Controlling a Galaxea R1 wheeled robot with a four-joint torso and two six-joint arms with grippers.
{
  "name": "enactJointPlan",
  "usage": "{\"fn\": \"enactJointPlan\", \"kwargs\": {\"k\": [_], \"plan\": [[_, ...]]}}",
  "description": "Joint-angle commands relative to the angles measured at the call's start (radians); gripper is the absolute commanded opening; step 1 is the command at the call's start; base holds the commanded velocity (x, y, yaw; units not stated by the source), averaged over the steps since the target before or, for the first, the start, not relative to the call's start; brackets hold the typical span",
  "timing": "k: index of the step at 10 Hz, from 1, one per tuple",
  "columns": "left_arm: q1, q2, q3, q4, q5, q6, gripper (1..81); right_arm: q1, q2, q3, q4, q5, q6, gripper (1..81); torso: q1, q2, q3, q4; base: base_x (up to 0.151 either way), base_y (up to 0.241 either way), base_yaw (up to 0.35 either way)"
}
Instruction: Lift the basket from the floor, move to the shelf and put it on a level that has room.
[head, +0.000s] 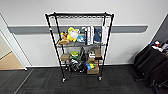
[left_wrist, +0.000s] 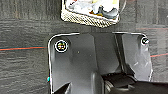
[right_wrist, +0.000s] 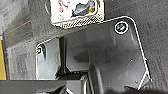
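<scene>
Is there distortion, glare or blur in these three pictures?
Head view: wide-angle bending makes the shelf posts lean; light is soft, without glare. Left wrist view: the basket is blurred, and the dark plate bears pale reflections. Right wrist view: likewise blurred.

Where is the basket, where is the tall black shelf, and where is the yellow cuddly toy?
basket (left_wrist: 87, 20): left wrist view, on its woven side wall.
shelf (head: 80, 15): head view, on the front bar of its top level.
yellow cuddly toy (head: 72, 33): head view, on its body, on the second level.
</scene>
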Motion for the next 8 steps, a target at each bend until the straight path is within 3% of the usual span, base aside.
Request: {"fn": "enactJointPlan", "kwargs": {"k": [1,5,6,8], "plan": [[-0.109,-0.033,0.007,-0.041,0.107,-0.003,81.1,0.099,-0.032,0.01,0.03,-0.113,0.003,81.1,0.062,-0.097,0.001,0.0,0.0,0.0,0.0],[-0.167,-0.034,0.0,-0.069,0.15,-0.004,81.1,0.158,-0.035,-0.002,0.05,-0.171,0.003,81.1,0.142,-0.221,-0.016,0.0,0.0,0.0,0.0],[-0.17,-0.037,-0.001,-0.073,0.15,-0.004,81.1,0.159,-0.038,-0.002,0.055,-0.171,0.003,81.1,0.163,-0.253,-0.111,0.0,0.0,0.0,0.0],[-0.181,-0.045,-0.003,-0.075,0.15,-0.004,81.1,0.159,-0.039,-0.005,0.056,-0.171,0.003,81.1,0.193,-0.303,-0.13,0.0,0.0,0.0,0.0]]}}
